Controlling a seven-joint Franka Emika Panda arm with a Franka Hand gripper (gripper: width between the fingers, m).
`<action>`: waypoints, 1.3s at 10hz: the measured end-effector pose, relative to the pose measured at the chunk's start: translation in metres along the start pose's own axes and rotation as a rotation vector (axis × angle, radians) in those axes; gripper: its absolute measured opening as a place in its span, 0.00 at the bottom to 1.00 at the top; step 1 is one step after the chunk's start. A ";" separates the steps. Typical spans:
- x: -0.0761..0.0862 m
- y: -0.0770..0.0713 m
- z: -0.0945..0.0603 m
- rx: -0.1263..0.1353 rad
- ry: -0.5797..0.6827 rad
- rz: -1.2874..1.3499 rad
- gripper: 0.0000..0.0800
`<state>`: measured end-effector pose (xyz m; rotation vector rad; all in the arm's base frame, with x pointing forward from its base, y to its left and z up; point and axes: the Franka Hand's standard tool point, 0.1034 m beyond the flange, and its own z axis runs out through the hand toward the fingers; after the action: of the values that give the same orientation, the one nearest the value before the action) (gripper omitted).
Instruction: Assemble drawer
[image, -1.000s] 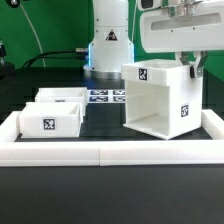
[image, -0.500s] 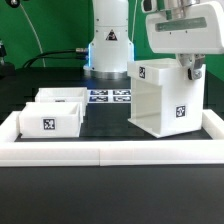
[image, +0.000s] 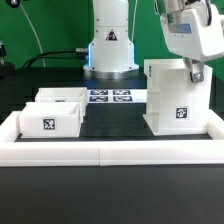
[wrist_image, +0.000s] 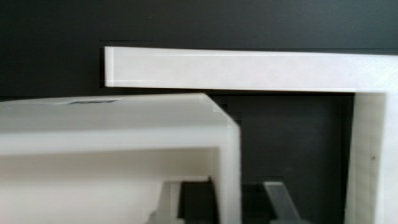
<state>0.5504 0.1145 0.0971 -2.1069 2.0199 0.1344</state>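
Standing upright at the exterior view's right, the white box housing (image: 178, 100) has its long axis vertical and a tagged wall facing the camera. The gripper (image: 192, 72) pinches its upper edge between both fingers (wrist_image: 185, 202). Two trays (image: 48, 120) sit well apart from it.

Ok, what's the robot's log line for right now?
gripper: shut on box housing wall | box housing: upright, exterior view's right | trays: untouched, exterior view's left

The pincer (wrist_image: 231, 203) straddles the box housing (wrist_image: 107, 140) wall.
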 end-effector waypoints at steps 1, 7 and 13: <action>0.000 0.000 0.000 0.000 0.000 -0.006 0.05; 0.000 -0.051 0.005 0.028 -0.019 0.002 0.05; -0.001 -0.082 0.007 0.039 -0.032 0.030 0.05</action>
<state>0.6330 0.1195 0.0986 -2.0384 2.0203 0.1313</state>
